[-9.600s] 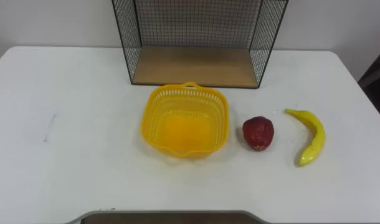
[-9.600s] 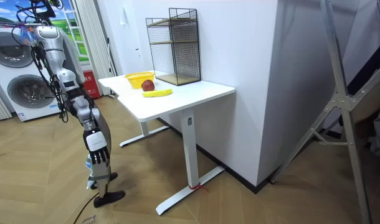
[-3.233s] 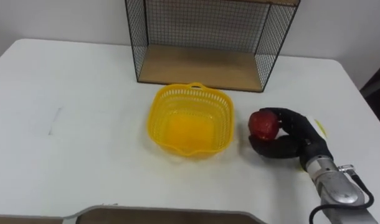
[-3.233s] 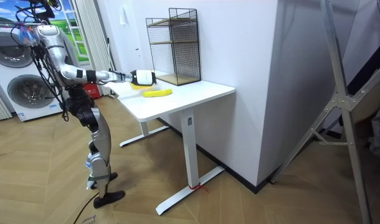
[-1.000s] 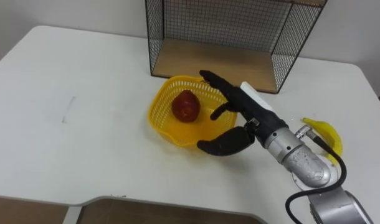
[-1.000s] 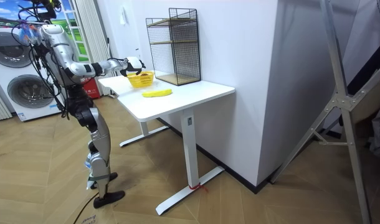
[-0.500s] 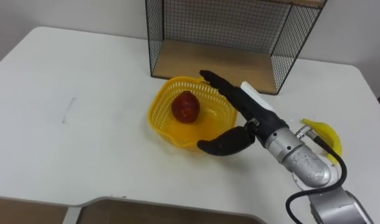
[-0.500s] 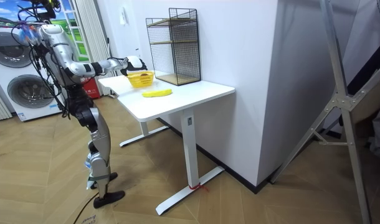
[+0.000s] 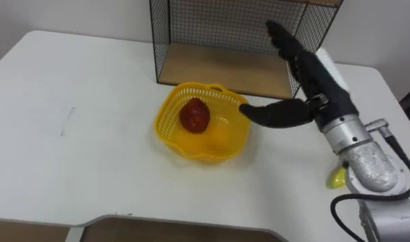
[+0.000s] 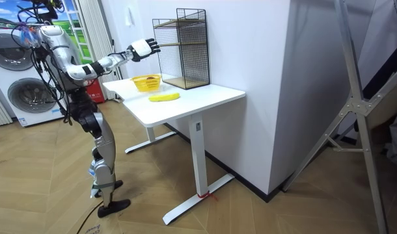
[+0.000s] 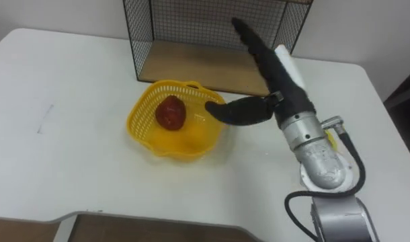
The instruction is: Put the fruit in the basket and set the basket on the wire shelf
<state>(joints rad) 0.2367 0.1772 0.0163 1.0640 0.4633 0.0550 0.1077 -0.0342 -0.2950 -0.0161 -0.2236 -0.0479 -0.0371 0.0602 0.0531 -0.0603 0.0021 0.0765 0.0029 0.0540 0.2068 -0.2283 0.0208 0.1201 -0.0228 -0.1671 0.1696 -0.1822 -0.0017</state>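
Now that our right arm has swung up off the white counter (image 9: 91,154), we count the first fruit as delivered. A moment ago the hand hung low at the basket's near rim; now it rides high in front of the black wire shelf with a wooden floor (image 9: 218,67). The yellow perforated plastic basket (image 9: 166,128) stands on the counter just before the shelf's open front, where it stood before.

Our right hand (image 9: 319,87) is spread wide and holds nothing. Its fingers are straight and reach toward the shelf's mesh. The thumb stretches out toward the basket's right rim, above it and, as far as we can tell, not touching.

The yellow banana (image 10: 164,97) lies on the counter to the right of the basket, apart from it. In the left eye view its tip peeks out beside our forearm, so it sits below and behind the hand. We judge it the next thing to fetch.

The dark red apple (image 9: 193,115) rests inside the basket, left of its centre and clear of the hand.
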